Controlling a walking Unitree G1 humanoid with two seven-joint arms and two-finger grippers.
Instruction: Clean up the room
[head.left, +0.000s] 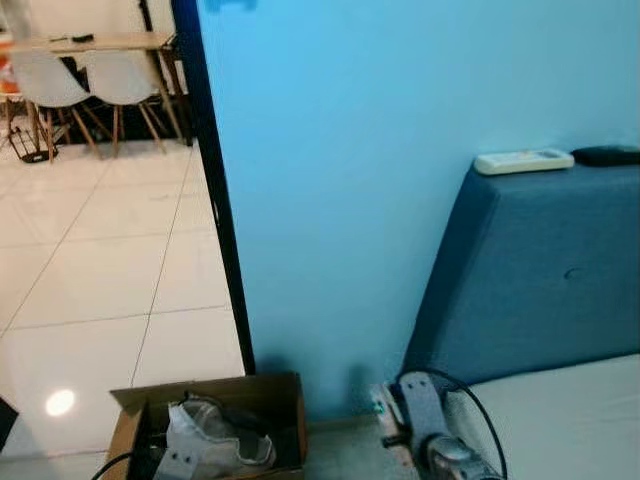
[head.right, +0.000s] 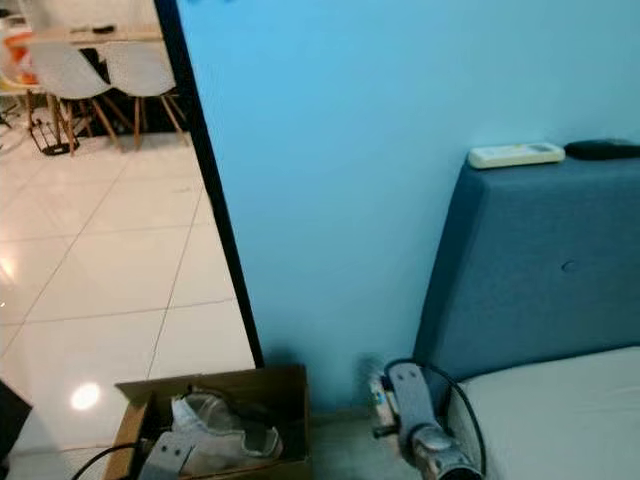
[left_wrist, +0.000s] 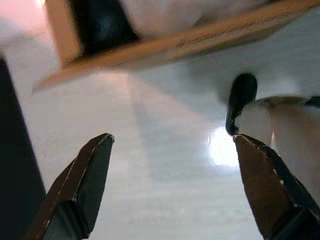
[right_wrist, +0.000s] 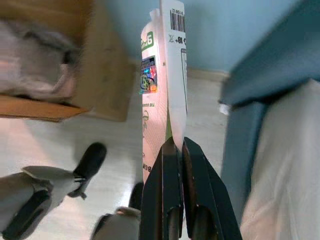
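Note:
A brown cardboard box (head.left: 215, 390) stands on the floor at the foot of the blue wall, with a crumpled grey thing (head.left: 215, 435) inside. My right gripper (right_wrist: 172, 142) is shut on a flat white packet (right_wrist: 165, 75) with green print and a barcode. It holds the packet on edge, low over the floor between the box (right_wrist: 105, 65) and the bed. My left gripper (left_wrist: 173, 139) hangs open over the pale floor just outside the box's side (left_wrist: 165, 45), nothing between its fingers (left_wrist: 92, 167).
A blue upholstered headboard (head.left: 530, 270) and white mattress (head.left: 560, 420) fill the right side. A white remote (head.left: 522, 160) and a black object (head.left: 606, 155) lie on the headboard's top. A black door frame (head.left: 215, 180) opens onto white tiles, a table and chairs (head.left: 90, 70).

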